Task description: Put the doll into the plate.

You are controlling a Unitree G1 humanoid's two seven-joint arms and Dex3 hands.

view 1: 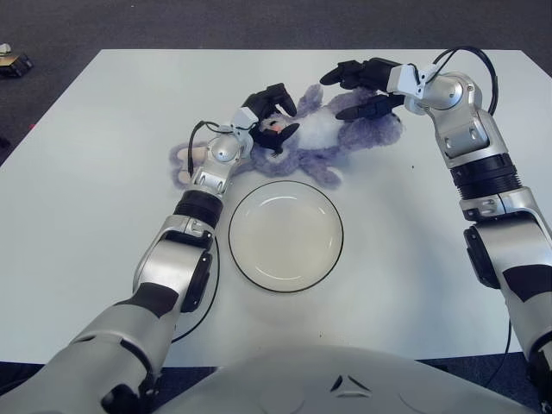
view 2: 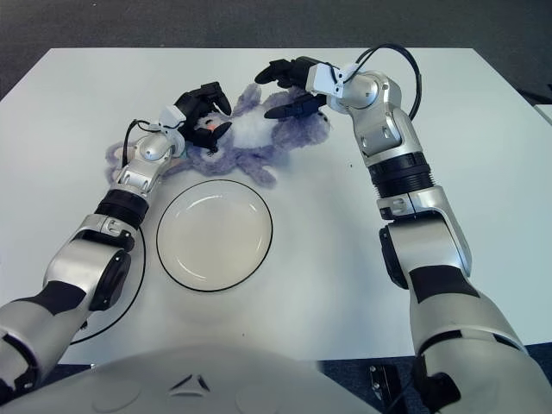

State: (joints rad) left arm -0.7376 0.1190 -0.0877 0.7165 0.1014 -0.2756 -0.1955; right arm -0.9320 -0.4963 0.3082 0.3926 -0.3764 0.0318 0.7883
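A purple plush doll (view 1: 315, 138) lies on its back on the white table (view 1: 86, 172), just behind the round white plate (view 1: 285, 237) with a dark rim. My left hand (view 1: 272, 108) sits on the doll's head end, its black fingers curled around the pink face. My right hand (view 1: 362, 90) is at the doll's far right end. Its fingers are spread over the purple fur. Nothing lies in the plate.
A small object (view 1: 13, 62) lies on the dark floor beyond the table's far left corner. A black cable (view 1: 483, 65) loops above my right wrist. The table's far edge runs just behind the doll.
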